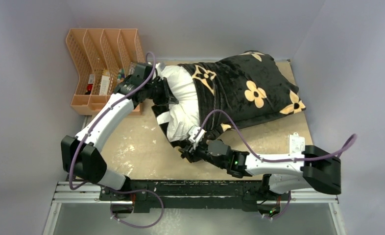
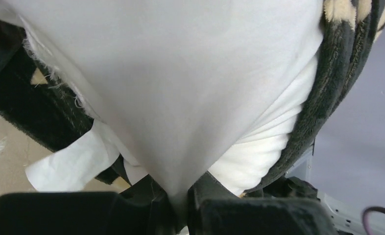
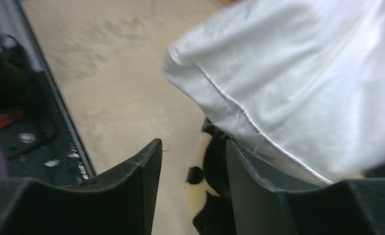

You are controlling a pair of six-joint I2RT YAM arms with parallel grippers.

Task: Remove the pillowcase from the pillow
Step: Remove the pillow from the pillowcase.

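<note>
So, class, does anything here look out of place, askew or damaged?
The pillow sticks half out of the pillowcase, which is bunched around its middle. Loose threads fray along the pillow's edge.

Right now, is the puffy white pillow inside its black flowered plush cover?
Partly out: one end of the puffy white pillow bulges from the black flowered plush cover.

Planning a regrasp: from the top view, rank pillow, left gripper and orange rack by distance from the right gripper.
1. The pillow, right at the right gripper.
2. The left gripper, across the pillow.
3. The orange rack, far-left corner.
</note>
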